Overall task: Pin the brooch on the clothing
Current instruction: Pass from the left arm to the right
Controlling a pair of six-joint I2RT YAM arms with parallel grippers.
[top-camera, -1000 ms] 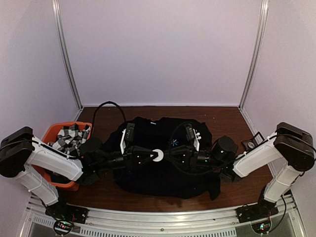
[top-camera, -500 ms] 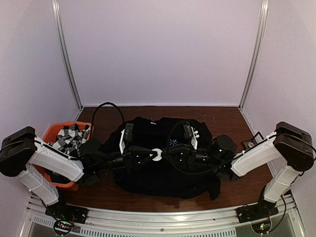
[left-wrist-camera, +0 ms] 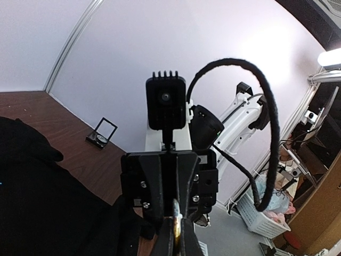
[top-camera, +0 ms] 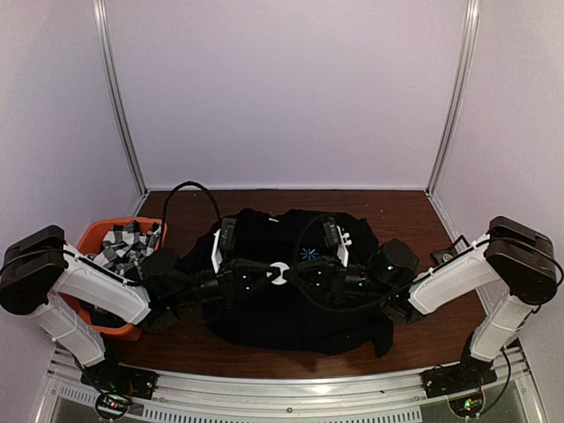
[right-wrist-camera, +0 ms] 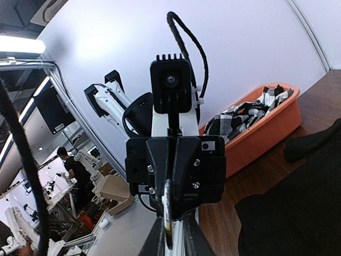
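Top view: the brooch [top-camera: 279,273] is seen over the black T-shirt [top-camera: 291,319], which lies on the counter [top-camera: 407,211]. The brooch is pinched from opposite sides by the left claw [top-camera: 267,275] and the right claw [top-camera: 293,272].

Left wrist view: the left claw's fingers are pressed onto the brooch [left-wrist-camera: 175,217].

Right wrist view: the brooch [right-wrist-camera: 167,213] is seen edge-on, clamped by the right claw. An orange basket [right-wrist-camera: 266,136] is noted beyond.

White ring brooch [top-camera: 279,273], upright over chest of rumpled black T-shirt [top-camera: 291,315]
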